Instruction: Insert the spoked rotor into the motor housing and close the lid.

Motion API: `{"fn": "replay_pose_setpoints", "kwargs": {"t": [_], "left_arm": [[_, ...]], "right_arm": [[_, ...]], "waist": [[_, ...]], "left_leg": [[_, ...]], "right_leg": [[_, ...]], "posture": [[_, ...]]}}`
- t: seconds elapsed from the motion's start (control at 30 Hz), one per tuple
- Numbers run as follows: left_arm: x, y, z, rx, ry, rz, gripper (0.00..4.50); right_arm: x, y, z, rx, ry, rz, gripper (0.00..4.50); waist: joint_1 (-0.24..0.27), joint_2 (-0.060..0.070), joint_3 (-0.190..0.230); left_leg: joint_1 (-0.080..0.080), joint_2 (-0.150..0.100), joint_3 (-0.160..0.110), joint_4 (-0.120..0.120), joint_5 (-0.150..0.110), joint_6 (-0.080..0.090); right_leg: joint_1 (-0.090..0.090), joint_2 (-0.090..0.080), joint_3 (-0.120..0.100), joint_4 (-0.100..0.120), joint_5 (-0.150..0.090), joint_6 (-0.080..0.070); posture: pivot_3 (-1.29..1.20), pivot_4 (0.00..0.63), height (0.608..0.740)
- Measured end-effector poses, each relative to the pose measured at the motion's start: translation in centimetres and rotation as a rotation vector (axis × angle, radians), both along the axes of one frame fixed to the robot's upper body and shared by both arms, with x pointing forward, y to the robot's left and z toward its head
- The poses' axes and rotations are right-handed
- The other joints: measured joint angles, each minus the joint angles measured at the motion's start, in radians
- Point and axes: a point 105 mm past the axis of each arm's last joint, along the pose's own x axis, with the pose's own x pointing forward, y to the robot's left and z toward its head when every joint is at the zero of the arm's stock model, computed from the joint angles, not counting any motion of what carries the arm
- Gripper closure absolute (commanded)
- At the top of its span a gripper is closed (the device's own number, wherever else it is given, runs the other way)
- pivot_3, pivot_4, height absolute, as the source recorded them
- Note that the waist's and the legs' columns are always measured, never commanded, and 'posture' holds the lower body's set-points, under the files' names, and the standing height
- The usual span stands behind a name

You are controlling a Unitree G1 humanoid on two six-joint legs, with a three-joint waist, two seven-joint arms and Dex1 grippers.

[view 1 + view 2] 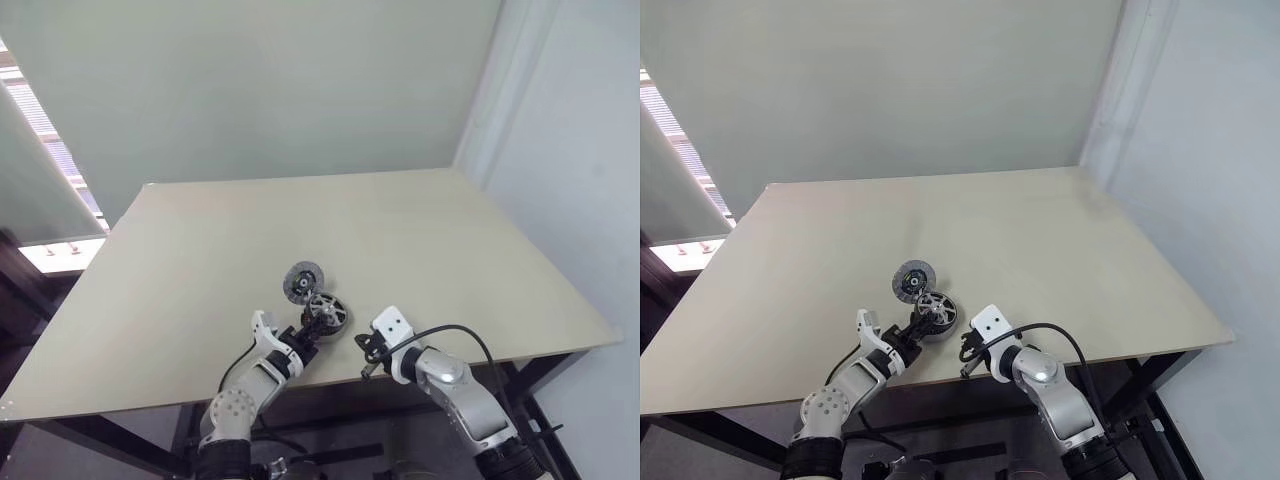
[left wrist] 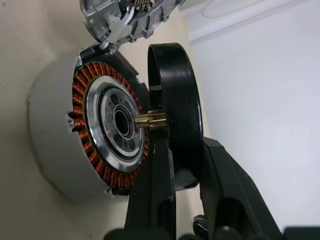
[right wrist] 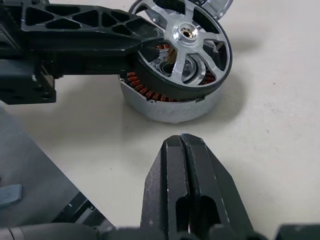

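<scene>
Right wrist view: black-rimmed spoked rotor (image 3: 187, 47) clamped by left gripper (image 3: 150, 47) over round grey housing (image 3: 170, 107), copper-wound, near bench (image 1: 200, 260) front edge; right gripper (image 3: 187, 155) clenched, empty.

You see the left gripper (image 1: 318, 328) holding the spoked rotor (image 1: 328, 311) over the motor housing (image 1: 325, 322) near the counter's (image 1: 180, 280) front edge; the open lid (image 1: 300, 282) lies just behind it, while the right gripper (image 1: 366, 362), jaws shut, hovers beside the housing
</scene>
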Motion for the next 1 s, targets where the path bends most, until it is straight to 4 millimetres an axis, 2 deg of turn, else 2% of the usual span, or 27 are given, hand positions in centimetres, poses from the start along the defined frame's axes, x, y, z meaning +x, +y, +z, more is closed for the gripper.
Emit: {"fn": "replay_pose_setpoints", "kwargs": {"t": [0.17,0.3,0.47,0.7,0.83,1.0], "left_arm": [[0.1,-0.1,-0.1,0.011,0.0,-0.005,4.21],[0.2,0.1,-0.8,0.044,0.032,0.003,2.89],[0.5,-0.2,0.0,0.059,-0.003,-0.006,1.18],[-0.9,1.5,1.1,0.178,-0.015,-0.063,1.18],[-1.5,2.5,2.9,0.301,-0.053,-0.111,1.18],[-2.6,2.8,5.2,0.408,-0.108,-0.196,1.18]], "right_arm": [[0.0,-0.1,-0.1,-0.003,0.007,-0.002,4.5],[0.0,-0.1,-0.1,-0.003,0.008,-0.003,4.5],[-0.1,0.0,-0.1,-0.002,0.009,-0.003,4.5],[0.0,-0.3,-0.1,-0.006,0.008,-0.01,4.5],[0.0,-0.2,-0.1,-0.003,0.008,-0.009,4.5],[0.0,-0.2,-0.1,-0.001,0.009,-0.008,4.5]], "waist": [[0.0,0.0,0.0],[0.0,0.0,0.0],[0.0,0.001,-0.001],[-0.009,0.001,-0.001],[-0.008,0.001,-0.001],[-0.009,0.001,-0.001]], "left_leg": [[0.0,0.0,0.0,0.001,0.001,0.001],[0.0,0.0,0.0,0.001,0.001,0.001],[0.002,0.0,0.0,0.001,0.001,0.001],[0.001,0.0,0.0,0.001,0.001,0.001],[0.0,-0.001,0.0,-0.001,0.001,0.001],[0.0,-0.001,0.0,-0.001,0.001,0.001]], "right_leg": [[0.0,0.0,0.0,0.0,0.0,0.0],[0.001,0.0,0.0,0.0,0.0,0.0],[0.002,0.0,0.001,0.0,0.0,0.0],[0.0,0.001,0.002,0.001,0.001,0.0],[-0.001,0.0,0.004,0.001,0.001,0.0],[-0.001,0.001,0.004,0.001,0.001,0.0]], "posture": [[0.0,0.0,0.74],[0.0,0.0,0.74],[0.0,0.0,0.74],[0.0,0.0,0.74],[0.0,0.0,0.74],[0.0,0.0,0.74]]}}
